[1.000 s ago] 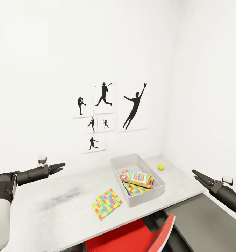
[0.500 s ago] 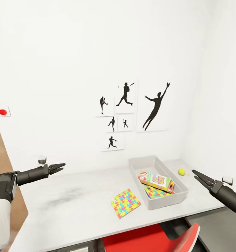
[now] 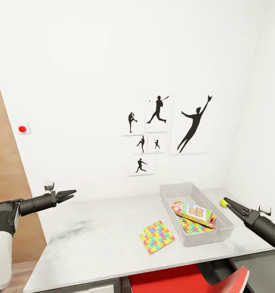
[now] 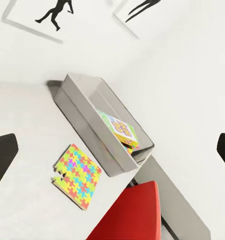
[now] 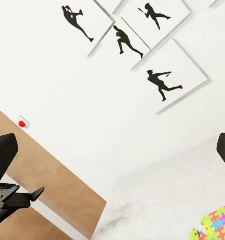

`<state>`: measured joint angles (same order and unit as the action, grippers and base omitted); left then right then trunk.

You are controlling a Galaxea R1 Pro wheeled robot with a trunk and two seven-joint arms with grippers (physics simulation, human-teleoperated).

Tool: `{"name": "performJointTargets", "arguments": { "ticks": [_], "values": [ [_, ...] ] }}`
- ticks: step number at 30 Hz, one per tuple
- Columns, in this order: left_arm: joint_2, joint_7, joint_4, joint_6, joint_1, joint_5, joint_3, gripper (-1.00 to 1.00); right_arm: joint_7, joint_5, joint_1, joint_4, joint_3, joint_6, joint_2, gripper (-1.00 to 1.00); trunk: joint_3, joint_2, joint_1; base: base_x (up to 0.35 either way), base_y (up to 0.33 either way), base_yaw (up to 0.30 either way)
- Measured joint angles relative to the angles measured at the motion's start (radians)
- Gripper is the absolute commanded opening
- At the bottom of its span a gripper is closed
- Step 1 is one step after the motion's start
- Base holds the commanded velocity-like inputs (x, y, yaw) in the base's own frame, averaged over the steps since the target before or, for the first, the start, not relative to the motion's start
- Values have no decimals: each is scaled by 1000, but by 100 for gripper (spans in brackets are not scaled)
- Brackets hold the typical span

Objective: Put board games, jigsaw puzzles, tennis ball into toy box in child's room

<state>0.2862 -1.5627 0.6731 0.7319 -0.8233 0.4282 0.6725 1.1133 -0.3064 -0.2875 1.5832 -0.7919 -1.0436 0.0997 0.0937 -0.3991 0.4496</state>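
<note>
Meanwhile the tennis ball (image 3: pixel 223 203) lies just behind the right tool (image 3: pixel 229 202), prongs apart.

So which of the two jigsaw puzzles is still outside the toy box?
The jigsaw puzzle lying flat on the white table; the other sits in the toy box under the Skip-Bo game.
</note>
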Motion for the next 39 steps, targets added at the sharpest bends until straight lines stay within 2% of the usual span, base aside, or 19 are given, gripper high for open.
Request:
{"name": "performJointTargets", "arguments": {
  "ticks": [20,39],
  "values": [
    [1,0,0,0,0,0,1,100,-1,0,0,0,0,0,0,100,0,0,0,-11,43,14],
    [1,0,0,0,0,0,1,100,-5,2,-1,0,1,0,0,100,0,0,0,0,0,258]
  ]
}}
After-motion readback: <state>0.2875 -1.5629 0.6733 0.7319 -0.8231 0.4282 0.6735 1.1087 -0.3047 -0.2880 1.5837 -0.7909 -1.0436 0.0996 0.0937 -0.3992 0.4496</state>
